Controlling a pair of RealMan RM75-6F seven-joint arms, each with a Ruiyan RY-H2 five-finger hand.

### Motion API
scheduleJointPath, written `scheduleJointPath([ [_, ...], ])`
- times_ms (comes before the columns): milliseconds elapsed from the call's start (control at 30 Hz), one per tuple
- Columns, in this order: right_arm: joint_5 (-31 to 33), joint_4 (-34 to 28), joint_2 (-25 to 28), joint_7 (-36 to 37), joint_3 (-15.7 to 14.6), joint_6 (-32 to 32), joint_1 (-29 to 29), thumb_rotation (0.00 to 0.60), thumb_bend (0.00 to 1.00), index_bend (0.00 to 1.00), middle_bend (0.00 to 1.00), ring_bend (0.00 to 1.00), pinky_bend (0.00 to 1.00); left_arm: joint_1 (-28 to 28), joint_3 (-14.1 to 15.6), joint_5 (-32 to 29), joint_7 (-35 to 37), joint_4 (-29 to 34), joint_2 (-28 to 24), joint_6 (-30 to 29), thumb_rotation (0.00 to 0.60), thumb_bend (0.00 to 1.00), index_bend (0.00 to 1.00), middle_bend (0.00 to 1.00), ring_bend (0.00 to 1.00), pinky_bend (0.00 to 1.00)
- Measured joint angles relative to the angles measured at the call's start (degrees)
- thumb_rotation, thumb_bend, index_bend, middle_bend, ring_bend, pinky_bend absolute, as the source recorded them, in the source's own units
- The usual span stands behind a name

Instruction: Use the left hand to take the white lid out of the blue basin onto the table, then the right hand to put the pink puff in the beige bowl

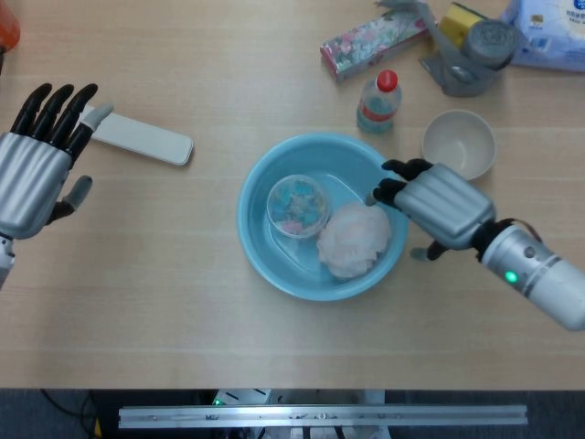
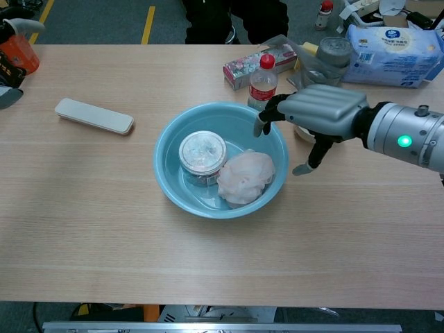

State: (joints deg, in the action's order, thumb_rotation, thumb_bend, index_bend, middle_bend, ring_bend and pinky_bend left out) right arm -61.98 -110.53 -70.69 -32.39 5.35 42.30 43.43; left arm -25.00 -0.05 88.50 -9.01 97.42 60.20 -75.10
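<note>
While the lid (image 1: pixel 298 205) sits on the table, the right hand (image 1: pixel 437 203), fingers apart, hovers by the puff (image 1: pixel 354 238); the left hand (image 1: pixel 35 165), fingers spread and holding nothing, waits off to the left.

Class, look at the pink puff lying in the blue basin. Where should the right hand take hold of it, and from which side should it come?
Probably its domed top, from above. The pink puff lies low in the blue basin, against the wall on the right hand's side, with the lidded jar close on its other side, so only the top is free. It looks soft and bunched, so fingers could likely gather it.
</note>
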Motion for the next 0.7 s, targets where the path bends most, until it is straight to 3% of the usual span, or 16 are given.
scheduleJointPath([
  [367, 8.6, 5.3, -11.1, -10.5, -2.8, 4.9, 6.3, 0.600, 0.11, 0.28, 0.32, 0.11, 0.22, 2.4, 0.4, 1.1, 1.4, 0.6, -1.6, -1.3, 0.600, 0.36, 0.08, 0.01, 0.00, 0.07],
  [700, 11.6, 6.8, -14.5, -12.7, -4.5, 7.5, 8.6, 0.600, 0.13, 0.32, 0.32, 0.11, 0.23, 3.4, 0.6, 2.5, 3.8, 0.6, -2.9, -1.5, 0.600, 0.36, 0.08, 0.01, 0.00, 0.07],
])
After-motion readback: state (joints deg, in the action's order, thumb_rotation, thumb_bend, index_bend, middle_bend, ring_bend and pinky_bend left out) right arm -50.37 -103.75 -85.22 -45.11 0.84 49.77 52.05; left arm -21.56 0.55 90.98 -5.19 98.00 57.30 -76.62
